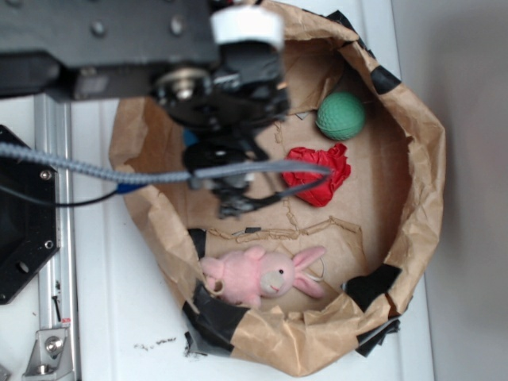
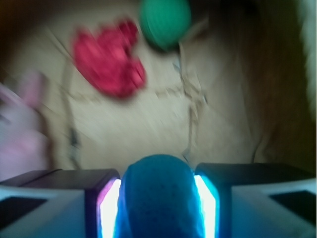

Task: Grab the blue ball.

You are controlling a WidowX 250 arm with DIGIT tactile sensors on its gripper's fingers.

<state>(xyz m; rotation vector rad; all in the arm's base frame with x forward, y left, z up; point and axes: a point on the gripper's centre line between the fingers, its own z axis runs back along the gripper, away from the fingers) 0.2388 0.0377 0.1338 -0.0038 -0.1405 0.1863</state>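
Fingers (image 2: pixel 106 208) clamped on the small dimpled teal-blue foam ball (image 2: pixel 157 196) at 6 o'clock; round foam may squirt free.

Your exterior view looks straight down from overhead. Your wrist view sits low and close, facing across the floor. Both share the green ball (image 1: pixel 341 116) (image 2: pixel 165 22) and red paper wad (image 1: pixel 319 175) (image 2: pixel 109 58).

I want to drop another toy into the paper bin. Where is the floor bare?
Bare floor lies right of the red paper wad, toward the bin wall, and between the wad and the pink bunny. The left half is crowded: the pincer grips the blue ball there. The green ball fills the top corner.
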